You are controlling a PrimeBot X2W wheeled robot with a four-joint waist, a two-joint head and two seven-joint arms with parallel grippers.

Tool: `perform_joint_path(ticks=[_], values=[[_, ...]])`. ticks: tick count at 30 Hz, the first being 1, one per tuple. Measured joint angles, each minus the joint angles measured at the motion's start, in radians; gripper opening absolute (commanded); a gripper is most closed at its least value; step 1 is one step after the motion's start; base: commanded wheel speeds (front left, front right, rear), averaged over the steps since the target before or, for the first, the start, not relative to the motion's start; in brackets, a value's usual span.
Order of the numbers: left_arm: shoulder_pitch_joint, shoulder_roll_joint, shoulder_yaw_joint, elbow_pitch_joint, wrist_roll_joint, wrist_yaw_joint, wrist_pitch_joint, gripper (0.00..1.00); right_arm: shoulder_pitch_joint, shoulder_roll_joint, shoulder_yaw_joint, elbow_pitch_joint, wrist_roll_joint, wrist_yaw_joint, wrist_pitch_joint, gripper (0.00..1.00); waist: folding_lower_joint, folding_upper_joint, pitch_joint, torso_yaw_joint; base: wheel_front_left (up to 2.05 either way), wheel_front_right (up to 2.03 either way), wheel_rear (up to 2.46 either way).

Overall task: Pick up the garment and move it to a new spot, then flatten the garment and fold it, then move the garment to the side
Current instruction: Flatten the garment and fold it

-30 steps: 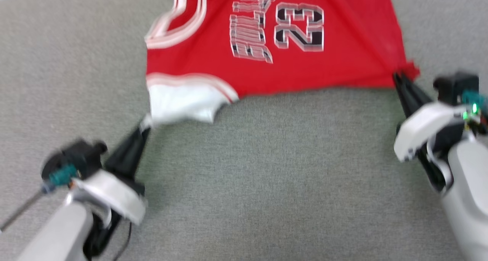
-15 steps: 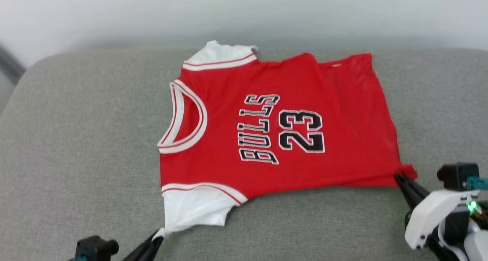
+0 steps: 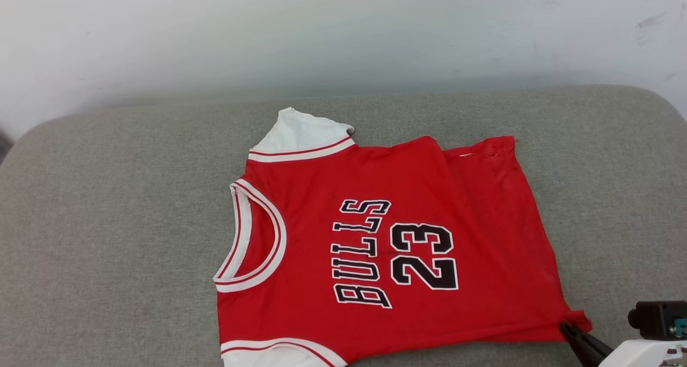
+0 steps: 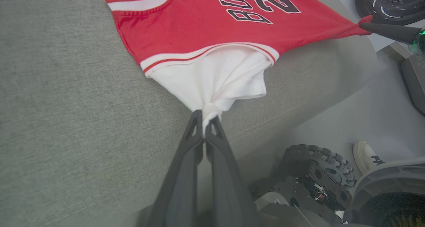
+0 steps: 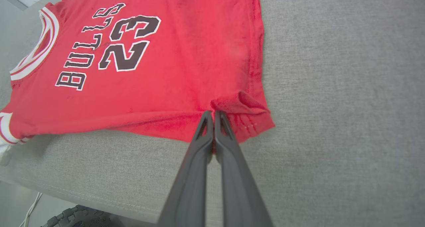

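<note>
Head view: the red Bulls jersey [image 3: 375, 249] lies face up on a grey cushion [image 3: 107, 222] in front of a pale wall [image 3: 322, 34], with its collar to the left, its hem to the right and the lettering and the 23 readable sideways. It spans most of the cushion's depth, roughly mid-width, and its far white sleeve [image 3: 300, 133] points towards the wall. At the near right, the right gripper [image 3: 567, 327] has its dark fingers closed on the near hem corner [image 5: 242, 114]; the right wrist view shows that corner puckered into a small ridge at the fingertips. In the left wrist view the left gripper [image 4: 203, 118] is clamped on the bunched tip of the near white sleeve [image 4: 215, 77], which fans out from the pinch close to the cushion's near edge. The two holds sit at opposite ends of the jersey's near side — probably so that the side can be drawn taut and the cloth dragged flat in one piece. The body looks mostly smooth, though the far right hem shows a second layer offset behind the front, so I judge the flattening unfinished and the fold not yet begun.
</note>
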Motion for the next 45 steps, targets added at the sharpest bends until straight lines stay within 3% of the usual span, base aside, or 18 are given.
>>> perform_joint_path(ticks=[8,17,28,37,38,39,40,41,45], values=[[-0.062,0.007,0.045,-0.033,0.017,-0.001,-0.037,0.00,0.004,0.030,-0.020,-0.087,-0.003,0.000,0.020,0.00,0.0002,0.0000,0.029,-0.010,0.00,0.00,0.00],[-0.246,-0.011,0.087,-0.041,0.064,-0.016,-0.064,0.00,-0.117,0.018,-0.030,-0.121,-0.030,0.000,0.055,0.00,0.0003,0.0000,0.106,-0.008,0.00,0.00,0.00],[-0.491,-0.053,0.059,0.137,0.121,-0.045,-0.040,0.00,-0.299,-0.005,0.012,-0.023,-0.079,0.000,0.121,0.00,0.0005,0.0000,0.230,0.001,0.00,0.00,0.00],[-0.636,-0.118,-0.008,0.332,0.137,-0.062,-0.035,0.00,-0.379,-0.001,0.047,0.078,-0.107,0.000,0.112,0.00,0.0005,0.0000,0.286,0.015,0.00,0.00,0.00],[-0.647,-0.133,-0.009,0.354,0.131,-0.062,-0.044,0.32,-0.383,0.003,0.048,0.091,-0.107,0.000,0.114,0.00,0.0004,0.0000,0.287,0.016,0.00,0.00,0.00],[-0.660,-0.145,-0.014,0.372,0.129,-0.063,-0.048,0.45,-0.387,0.006,0.049,0.104,-0.107,0.000,0.113,0.00,0.0005,0.0000,0.288,0.016,0.00,0.00,0.00],[-0.670,-0.156,-0.017,0.391,0.128,-0.063,-0.055,0.73,-0.393,0.011,0.047,0.114,-0.110,0.000,0.103,0.40,0.0005,0.0000,0.289,0.016,0.00,0.00,0.00],[-0.679,-0.168,-0.018,0.408,0.127,-0.064,-0.060,1.00,-0.402,0.014,0.047,0.123,-0.115,0.000,0.097,1.00,0.0004,0.0000,0.289,0.016,0.00,0.00,0.00],[-0.697,-0.208,-0.029,0.478,0.123,-0.058,-0.068,1.00,-0.412,0.014,0.067,0.151,-0.140,0.000,0.076,1.00,0.0005,0.0000,0.279,0.018,0.00,0.00,0.00]])
